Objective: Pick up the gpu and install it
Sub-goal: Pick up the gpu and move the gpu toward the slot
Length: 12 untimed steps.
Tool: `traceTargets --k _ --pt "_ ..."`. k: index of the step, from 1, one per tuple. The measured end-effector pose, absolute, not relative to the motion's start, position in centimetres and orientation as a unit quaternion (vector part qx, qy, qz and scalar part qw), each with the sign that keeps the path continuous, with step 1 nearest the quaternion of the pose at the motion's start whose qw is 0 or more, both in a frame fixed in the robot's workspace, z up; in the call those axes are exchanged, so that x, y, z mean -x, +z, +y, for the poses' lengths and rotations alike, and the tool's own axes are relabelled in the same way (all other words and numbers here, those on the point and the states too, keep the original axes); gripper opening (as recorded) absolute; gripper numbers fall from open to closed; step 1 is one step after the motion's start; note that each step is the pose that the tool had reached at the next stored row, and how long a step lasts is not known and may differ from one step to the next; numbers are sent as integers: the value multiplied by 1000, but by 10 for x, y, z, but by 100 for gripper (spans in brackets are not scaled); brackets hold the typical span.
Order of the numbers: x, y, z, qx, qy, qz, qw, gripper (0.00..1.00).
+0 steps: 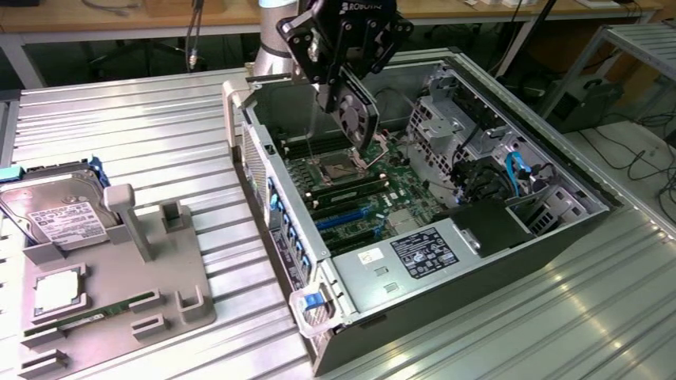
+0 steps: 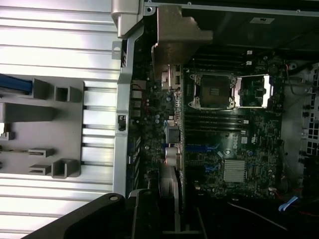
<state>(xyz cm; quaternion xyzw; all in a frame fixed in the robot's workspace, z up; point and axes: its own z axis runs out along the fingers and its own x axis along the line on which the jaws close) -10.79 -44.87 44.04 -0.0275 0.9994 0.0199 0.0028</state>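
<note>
The gpu point(image 1: 354, 119) hangs on edge beneath the gripper point(image 1: 343, 79), whose fingers pinch its upper edge. It is above the motherboard point(image 1: 359, 190) inside the open computer case point(image 1: 549, 229) and not yet seated in a slot. The card is a thin, flat, dark board carrying a round fan. In the wrist view it appears edge-on, ending in a dull, folded sheet-metal bracket point(image 2: 177, 35). It is judged light and stiff but fragile: the fan blades, the soldered parts and the contact edge would tolerate little force. The plain board edges or the shroud offer the safest hold, and the smooth bracket is likely slippery. The case is painted and bare sheet steel, and it rests on a ribbed aluminium tabletop point(image 1: 138, 119). Well apart from the case, a boxy silver hard drive point(image 1: 58, 218) stands in a grey moulded holder point(image 1: 158, 269).
</note>
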Motion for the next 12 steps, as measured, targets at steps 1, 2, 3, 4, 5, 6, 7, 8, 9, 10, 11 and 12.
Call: traceTargets --k 1,2,3,4,5,6,7,8,9,10,11,12 --pt "106 440 -449 28 20 999 3 29" --pt "104 440 -449 28 20 999 3 29" --pt "101 440 -449 28 20 999 3 29" --pt "99 440 -449 27 20 999 3 29" --pt "97 440 -449 27 20 999 3 29" --pt "95 440 -449 27 20 999 3 29" --pt "92 440 -449 28 20 999 3 29" --pt "89 440 -449 28 20 999 3 29" --pt "86 440 -449 28 20 999 3 29" --pt "84 440 -449 28 20 999 3 29" --pt "82 439 -449 27 20 999 3 29" --pt "80 439 -449 27 20 999 3 29"
